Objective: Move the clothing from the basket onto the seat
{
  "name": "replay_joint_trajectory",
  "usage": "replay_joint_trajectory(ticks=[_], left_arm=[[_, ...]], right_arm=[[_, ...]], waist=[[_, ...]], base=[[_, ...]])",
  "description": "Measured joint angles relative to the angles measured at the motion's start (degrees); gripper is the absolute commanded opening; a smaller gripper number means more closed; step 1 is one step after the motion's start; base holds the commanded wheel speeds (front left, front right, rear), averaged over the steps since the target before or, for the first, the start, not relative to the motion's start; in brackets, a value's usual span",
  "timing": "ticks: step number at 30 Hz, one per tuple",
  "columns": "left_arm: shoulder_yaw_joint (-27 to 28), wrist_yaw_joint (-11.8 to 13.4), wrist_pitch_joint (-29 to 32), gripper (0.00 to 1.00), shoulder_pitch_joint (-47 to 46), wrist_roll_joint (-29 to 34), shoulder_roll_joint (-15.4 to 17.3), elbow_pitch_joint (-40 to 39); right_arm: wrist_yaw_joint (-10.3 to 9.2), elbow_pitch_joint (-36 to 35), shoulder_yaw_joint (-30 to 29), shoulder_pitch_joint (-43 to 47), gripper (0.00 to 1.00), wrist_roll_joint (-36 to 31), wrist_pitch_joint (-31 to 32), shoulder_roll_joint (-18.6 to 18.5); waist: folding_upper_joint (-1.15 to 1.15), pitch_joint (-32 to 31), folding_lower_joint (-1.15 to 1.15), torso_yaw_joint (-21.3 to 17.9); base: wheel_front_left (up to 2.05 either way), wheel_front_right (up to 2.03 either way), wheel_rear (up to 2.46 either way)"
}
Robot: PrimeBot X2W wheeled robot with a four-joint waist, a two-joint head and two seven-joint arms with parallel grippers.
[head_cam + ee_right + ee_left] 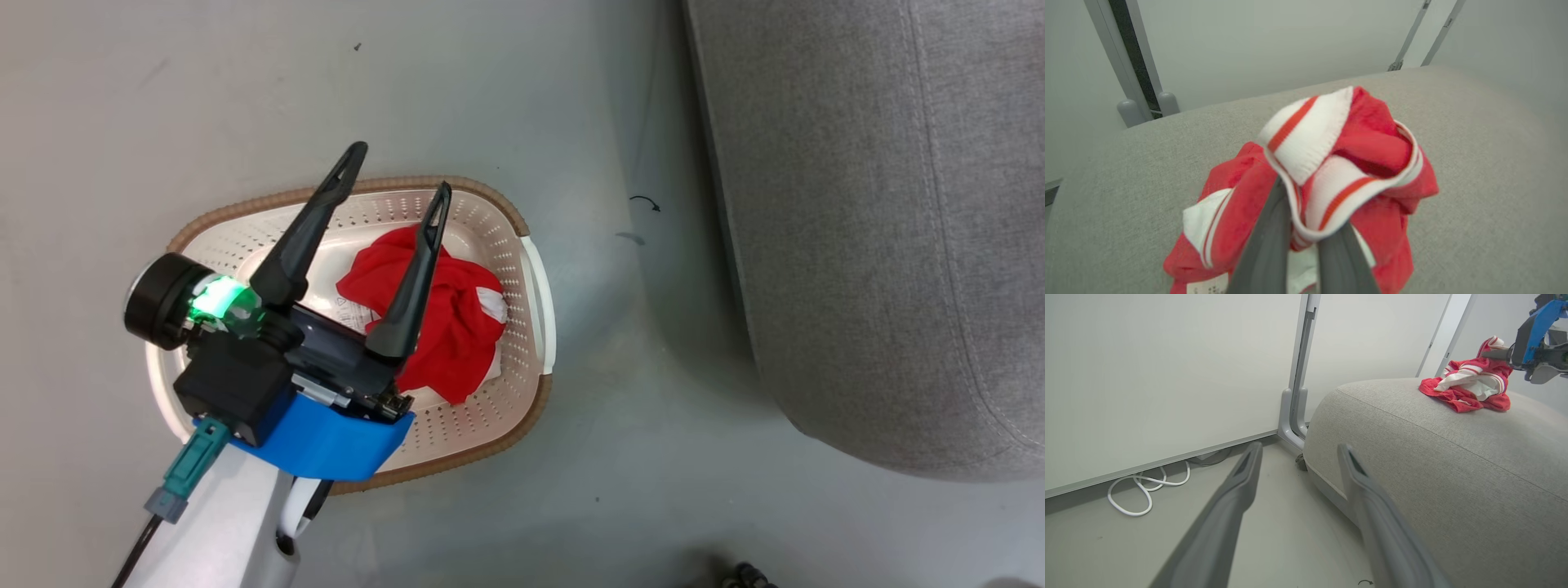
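my right gripper [1302, 216] pinches a red garment [1363, 139] resting on the seat [1474, 163] at right; i judge letting go comes next. my left gripper [401, 170] hangs open over the basket [522, 343], another garment [457, 327] inside.

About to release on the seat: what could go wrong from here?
The right tool is shut on the red garment lying on the seat; its looped trim may snag and follow the tool away. The open left tool hangs over the basket; reaching in, it could catch the wall.
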Motion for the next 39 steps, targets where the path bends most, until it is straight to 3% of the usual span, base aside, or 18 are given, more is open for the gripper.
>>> replay_joint_trajectory(ticks=[2, 3, 4, 15, 21, 33, 39], left_arm=[[-0.22, 0.0, 0.0, 1.0, -0.03, -0.08, -0.05, 0.37], [-0.23, 0.0, 0.0, 1.0, -0.05, -0.1, -0.15, 0.53], [-0.31, 0.0, 0.0, 1.0, -0.06, -0.18, -0.26, 0.7], [0.74, 0.0, 0.0, 1.0, 0.57, -1.2, -2.45, 3.81], [1.97, 0.0, 0.0, 1.0, 2.6, -1.63, -5.0, 5.77], [10.23, 0.0, 0.0, 1.0, 11.56, -2.29, -9.47, 10.33], [13.14, 0.0, 0.0, 1.0, 14.86, -2.13, -10.82, 13.37]], right_arm=[[0.01, 1.85, 0.51, 1.4, 0.48, -1.79, -0.29, 0.05], [0.01, 2.69, 0.63, 2.03, 0.97, -2.38, -0.35, 0.08], [0.01, 3.3, 0.68, 2.57, 1.0, -2.79, -0.79, 0.09], [0.01, 6.11, 3.44, 6.66, 1.0, -3.22, -4.54, -0.74], [0.01, 3.26, 7.5, 12.63, 1.0, -3.57, -7.53, -0.25], [0.0, -10.09, 17.33, 31.67, 1.0, -2.35, -12.44, 10.8], [0.01, -15.86, 25.44, 40.87, 1.0, -0.21, -13.86, 13.12]], waist=[[0.0, -0.26, 0.0, 0.3], [0.0, -0.49, -0.01, 0.43], [0.0, -0.74, -0.01, 0.56], [0.0, -6.02, -0.01, 2.04], [0.0, -11.48, -0.02, 3.05], [0.0, -24.4, -0.03, 4.02], [0.0, -30.02, -0.03, 5.12]], base=[[0.0, 0.0, 0.0], [0.0, 0.0, 0.0], [0.0, 0.0, 0.0], [0.0, 0.0, 0.0], [0.0, 0.0, 0.0], [0.0, 0.0, 0.0], [0.0, 0.0, 0.0]])
